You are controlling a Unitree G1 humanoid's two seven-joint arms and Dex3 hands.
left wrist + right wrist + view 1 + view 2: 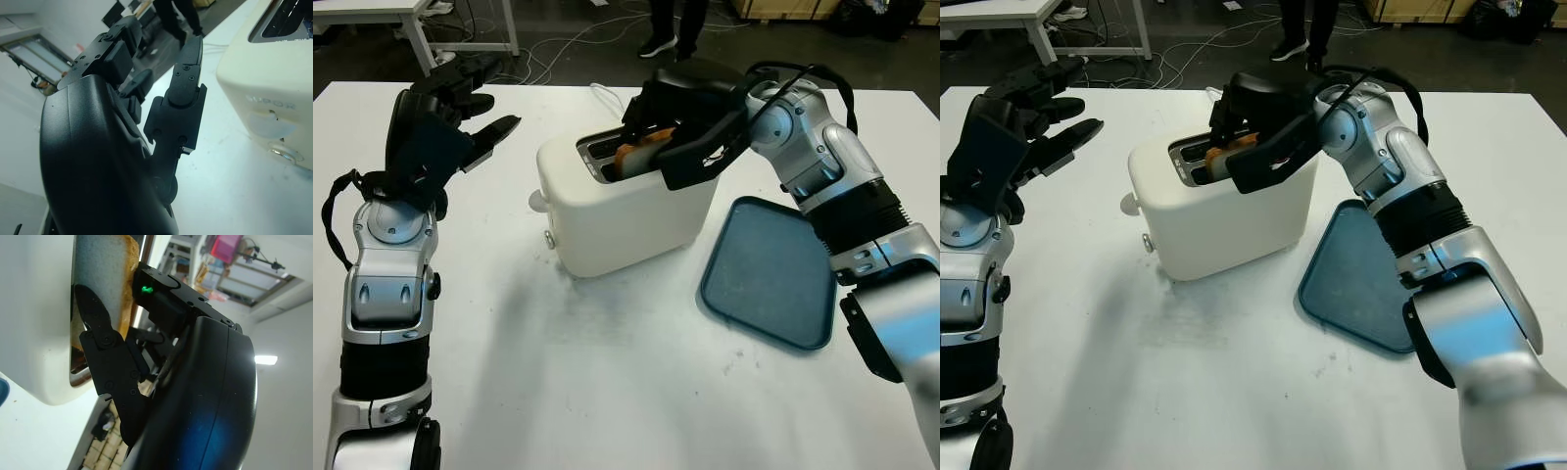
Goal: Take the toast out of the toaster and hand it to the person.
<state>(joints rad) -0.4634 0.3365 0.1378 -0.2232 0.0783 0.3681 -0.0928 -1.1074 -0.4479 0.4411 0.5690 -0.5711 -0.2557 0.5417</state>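
Right hand (658,137) open around the toast (641,152) in the toaster (626,201) near the table's far edge — a crooked pull could jam it. Left hand (440,122) open, near the left edge.

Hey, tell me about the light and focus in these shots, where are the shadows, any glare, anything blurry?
Left eye view: soft, even light; the toaster throws a faint shadow onto the table in front. Left wrist view: the left hand, open, is sharp; the room behind looks washed out. Right wrist view: the right hand is open around the toast; bright ceiling lamp glare, background blurred.
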